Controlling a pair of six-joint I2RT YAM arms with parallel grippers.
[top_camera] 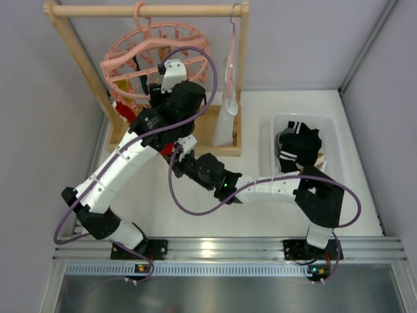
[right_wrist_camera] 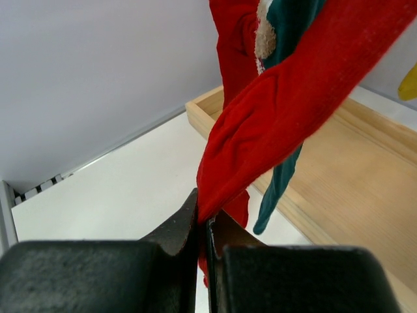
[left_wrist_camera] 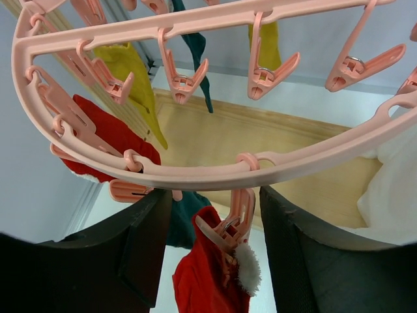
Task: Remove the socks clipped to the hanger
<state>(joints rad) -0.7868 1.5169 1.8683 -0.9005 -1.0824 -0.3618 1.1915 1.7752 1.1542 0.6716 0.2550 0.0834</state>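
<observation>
The round pink hanger (top_camera: 153,62) hangs from the wooden rack. In the left wrist view its ring (left_wrist_camera: 195,173) crosses the frame, with mustard yellow socks (left_wrist_camera: 133,78), a teal sock (left_wrist_camera: 199,59) and a red sock (left_wrist_camera: 107,140) clipped to it. My left gripper (left_wrist_camera: 215,222) is open. Its fingers (left_wrist_camera: 140,241) stand either side of a pink peg (left_wrist_camera: 238,215) that clips another red sock (left_wrist_camera: 208,280) with a white tuft. My right gripper (right_wrist_camera: 205,225) is shut on the lower end of this red sock (right_wrist_camera: 280,111), which is stretched taut. A teal sock (right_wrist_camera: 280,179) hangs behind it.
The wooden rack (top_camera: 150,10) has a wooden base tray (left_wrist_camera: 273,156) below the hanger. A slim pink hanger with white cloth (top_camera: 228,98) hangs at the rack's right end. A clear bin (top_camera: 329,124) at the right holds a black-and-white striped garment (top_camera: 300,147).
</observation>
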